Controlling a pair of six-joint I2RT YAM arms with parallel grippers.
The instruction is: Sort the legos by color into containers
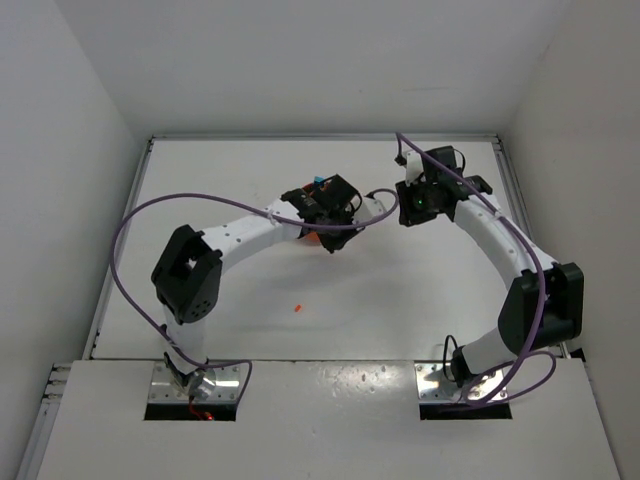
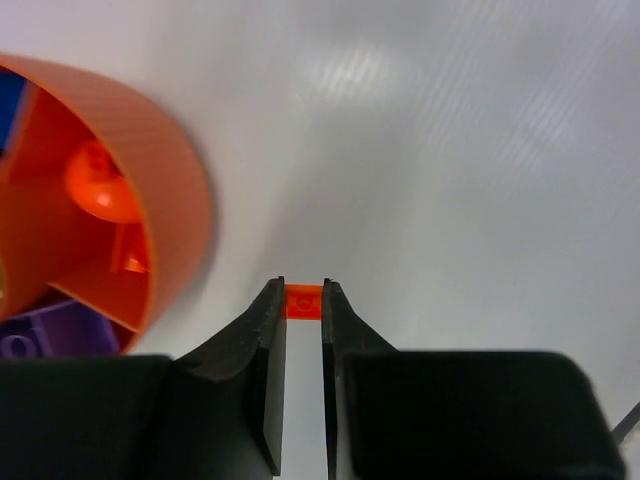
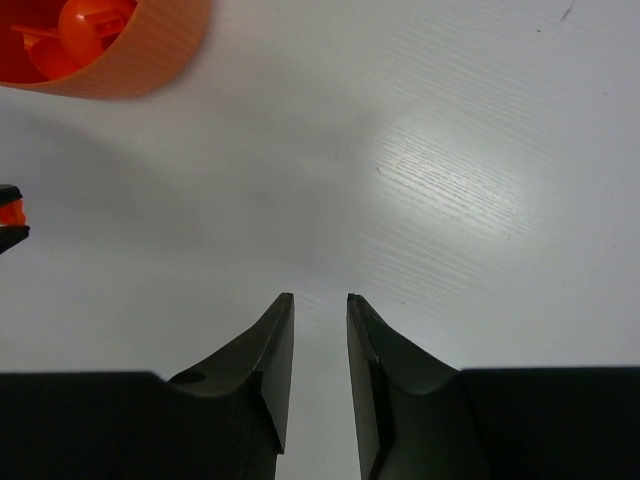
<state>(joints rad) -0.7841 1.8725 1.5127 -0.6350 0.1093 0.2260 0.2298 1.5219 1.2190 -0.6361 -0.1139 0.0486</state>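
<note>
Nearest, a stray brick (image 1: 298, 307) lies on the table (image 1: 400, 300). Farther in, the left gripper (image 2: 303, 288) pinches an orange brick (image 2: 304, 303) just beside the dish (image 2: 175, 190). It should lift over the rim and release above the round orange piece (image 2: 98, 188). Rightward, the right gripper (image 3: 320, 300) hangs narrow, empty.

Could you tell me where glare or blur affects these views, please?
Left wrist: the orange dish is blurred, the orange brick in the left gripper is sharper, and there is faint glare on the table. Right wrist: a strong glare patch on the table ahead of the right gripper. Top external: evenly lit.
</note>
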